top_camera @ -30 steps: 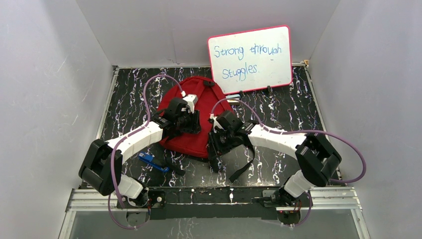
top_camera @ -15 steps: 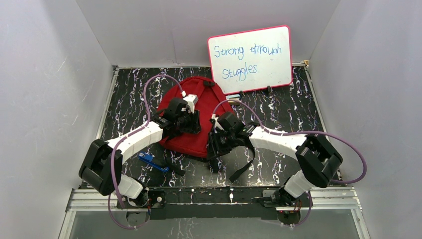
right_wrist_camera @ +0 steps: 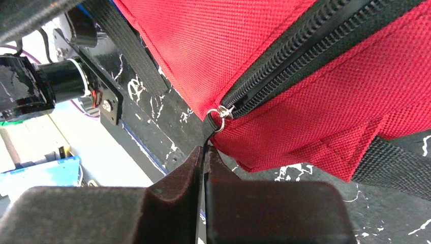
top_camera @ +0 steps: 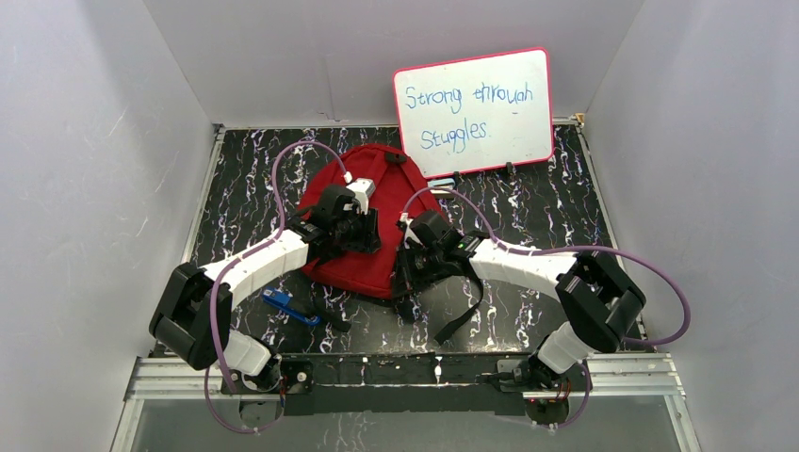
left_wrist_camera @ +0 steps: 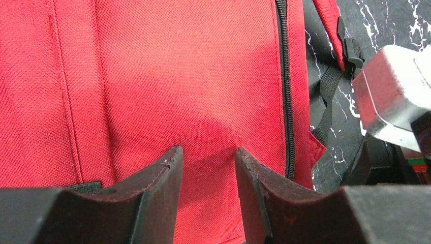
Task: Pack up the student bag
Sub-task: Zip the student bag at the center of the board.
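The red backpack [top_camera: 372, 174] lies flat in the middle of the overhead view, on a black table [top_camera: 245, 188] veined with white. A black strap [top_camera: 462, 311] trails off its lower edge toward the bottom of the frame.

The left gripper [top_camera: 363, 231] sits over the middle of the bag. In the left wrist view its fingers [left_wrist_camera: 162, 178] stand apart above plain red cloth [left_wrist_camera: 193, 76] with nothing caught between them, and a closed black zip [left_wrist_camera: 284, 91] runs down the right of that frame.

The right gripper [top_camera: 407, 268] is at the bag's lower right edge. In the right wrist view its fingers [right_wrist_camera: 178, 178] are pressed together on the thin dark zip pull [right_wrist_camera: 218, 114], which hangs from a small silver ring at the end of the zip, in the centre of the frame. There the bag's corner [right_wrist_camera: 203, 46] is lifted off the table.

A small blue thing [top_camera: 281, 301] lies on the table at lower left, near the left arm. A pink-framed whiteboard [top_camera: 474, 110] with blue handwriting leans against the back wall at upper right, touching the table behind the bag. Plain pale grey walls [top_camera: 94, 141] close in the left, the back and the right. A metal rail [top_camera: 405, 372] runs along the bottom edge.
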{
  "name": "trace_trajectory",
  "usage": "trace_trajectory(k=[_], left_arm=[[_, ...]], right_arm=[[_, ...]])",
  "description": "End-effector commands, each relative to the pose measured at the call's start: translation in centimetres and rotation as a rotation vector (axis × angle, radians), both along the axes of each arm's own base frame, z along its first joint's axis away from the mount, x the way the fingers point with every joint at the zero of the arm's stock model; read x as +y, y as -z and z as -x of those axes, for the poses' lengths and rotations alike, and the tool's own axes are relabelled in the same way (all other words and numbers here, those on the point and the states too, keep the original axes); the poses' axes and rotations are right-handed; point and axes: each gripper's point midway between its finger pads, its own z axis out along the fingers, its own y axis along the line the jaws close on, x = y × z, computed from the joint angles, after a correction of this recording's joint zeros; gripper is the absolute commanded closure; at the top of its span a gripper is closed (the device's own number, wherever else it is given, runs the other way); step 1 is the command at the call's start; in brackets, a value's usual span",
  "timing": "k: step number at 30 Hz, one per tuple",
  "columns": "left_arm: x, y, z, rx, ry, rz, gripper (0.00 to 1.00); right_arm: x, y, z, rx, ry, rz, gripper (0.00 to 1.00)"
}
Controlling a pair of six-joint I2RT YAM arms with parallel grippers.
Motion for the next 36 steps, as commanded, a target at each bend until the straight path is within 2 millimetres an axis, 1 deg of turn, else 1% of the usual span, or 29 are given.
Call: trace_trajectory(k=[1, 4, 11, 17, 21, 25, 30, 36], left_arm=[[0.4, 2.6, 1.8, 0.092, 0.025, -0.056, 0.6], [0.4, 2.7, 1.8, 0.095, 0.026, -0.055, 0.6], [0.3, 2.9, 2.5, 0.101, 0.03, -0.055, 0.6], [-0.6, 3.4, 4.4, 0.114, 0.046, -0.056, 0.6], [-1.0, 4.1, 5.9, 0.133, 0.054, -0.054, 0.6], [-1.1, 4.3, 6.9, 0.137, 0.056, -0.057, 0.6], [-1.3, 3.7, 7.2, 0.12, 0.061, -0.043, 0.6], [-0.8, 5.0, 7.7, 0.146, 0.059, -0.069, 0.6]], right_arm=[[1.0, -2.2, -1.2, -0.061, 0.018, -0.072, 0.93], [0.6, -2.7, -1.7, -0.075, 0.037, -0.081, 1.0], [-0.6, -4.1, -4.5, -0.065, 0.13, -0.161, 1.0], [-1.2, -5.1, -7.3, -0.032, 0.22, -0.261, 1.0], [-1.1, -5.6, -8.9, -0.017, 0.257, -0.318, 1.0], [-1.1, -5.5, -9.9, 0.011, 0.295, -0.353, 1.0], [-0.9, -5.0, -10.5, 0.023, 0.314, -0.35, 1.0], [-2.5, -4.0, -12.3, -0.02, 0.401, -0.296, 1.0]])
